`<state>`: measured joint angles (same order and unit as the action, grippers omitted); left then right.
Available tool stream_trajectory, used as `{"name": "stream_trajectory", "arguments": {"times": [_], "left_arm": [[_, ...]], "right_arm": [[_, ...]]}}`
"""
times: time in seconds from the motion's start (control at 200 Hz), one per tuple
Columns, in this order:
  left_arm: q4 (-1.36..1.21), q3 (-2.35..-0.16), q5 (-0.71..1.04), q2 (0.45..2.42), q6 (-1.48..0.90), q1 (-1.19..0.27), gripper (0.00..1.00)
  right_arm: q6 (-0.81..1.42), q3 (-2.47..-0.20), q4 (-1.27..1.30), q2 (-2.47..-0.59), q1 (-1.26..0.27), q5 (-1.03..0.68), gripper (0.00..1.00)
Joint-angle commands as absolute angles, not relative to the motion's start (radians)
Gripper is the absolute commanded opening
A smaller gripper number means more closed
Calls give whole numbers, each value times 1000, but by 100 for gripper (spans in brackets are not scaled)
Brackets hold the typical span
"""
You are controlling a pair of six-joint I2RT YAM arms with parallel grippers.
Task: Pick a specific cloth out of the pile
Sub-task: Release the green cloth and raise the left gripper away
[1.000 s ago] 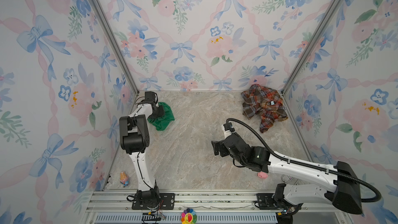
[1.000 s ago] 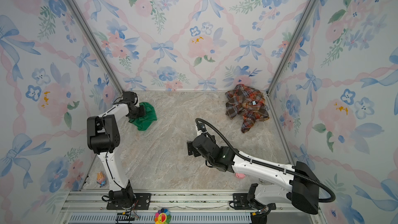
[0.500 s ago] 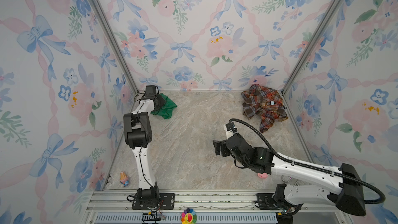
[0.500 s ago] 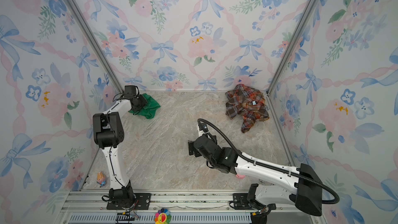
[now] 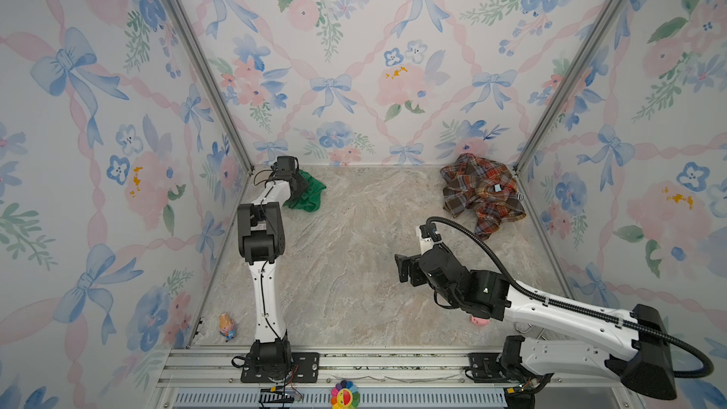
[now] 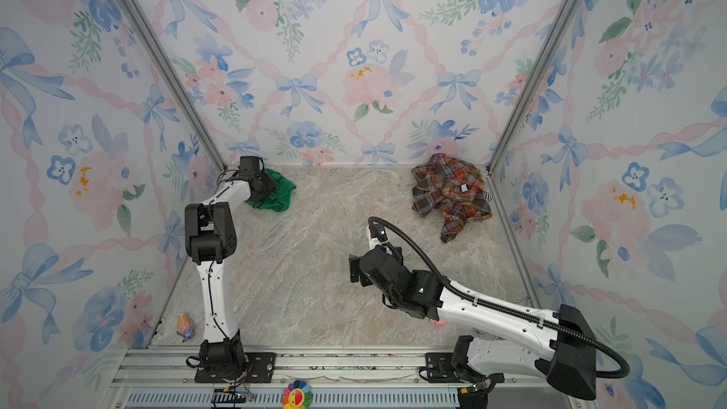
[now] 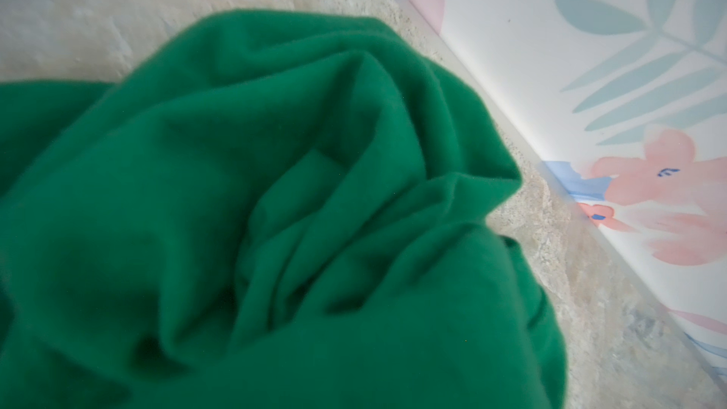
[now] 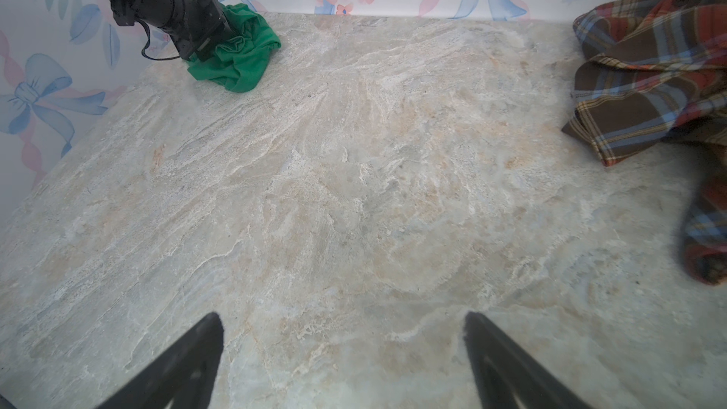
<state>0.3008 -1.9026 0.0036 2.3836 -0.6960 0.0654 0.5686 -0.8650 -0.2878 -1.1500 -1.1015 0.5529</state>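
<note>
- The cloth [image 5: 310, 198] now lies bunched on the worktop [image 5: 354, 261] in the far left corner, close to the back wall [image 5: 354, 112]. A second ago it sat nearer the front, so it has been carried deeper into that corner.
- In both top views the cloth is slumped, its weight on the worktop and not hanging.
- The left pincer [image 8: 220, 39] is nosed into the cloth's edge. Its jaws are buried in green folds in the right wrist view and do not show in the left wrist view. Whether it grips the cloth or has let go cannot be told.
- The pile [image 5: 480, 194] sits in the far right corner, well apart from the cloth and unchanged. A striped scrap [image 5: 520, 196] shows at its edge.
- The right pincer [image 8: 342, 320] hovers over bare worktop, jaws wide apart and empty, its position barely altered.
- Judgement: the cloth is separated from the pile, and the step in hand appears to be release at the drop spot. What remains is to confirm the release and withdraw without dragging fabric.
</note>
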Motion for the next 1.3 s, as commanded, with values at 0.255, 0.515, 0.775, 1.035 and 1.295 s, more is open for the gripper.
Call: {"name": "stream_trajectory", "arguments": {"times": [0.255,0.515,0.775,1.035,1.295], "left_arm": [[324,-1916,-105,2263,-502,43,65],[322,-1860,-109,2178,-475,43,69],[313,-1788,-109,2077,-467,37,94],[267,-1680,-148,1941,-448,34,98],[74,-1209,-151,1521,-481,22,98]], "right_arm": [[556,-901,-293,-1207,-1112,561,97],[546,-894,-271,-1193,-1112,561,97],[484,-903,-289,-1175,-1069,562,97],[451,-874,-301,-1093,-1005,524,97],[425,-759,-336,-928,-879,495,97]]}}
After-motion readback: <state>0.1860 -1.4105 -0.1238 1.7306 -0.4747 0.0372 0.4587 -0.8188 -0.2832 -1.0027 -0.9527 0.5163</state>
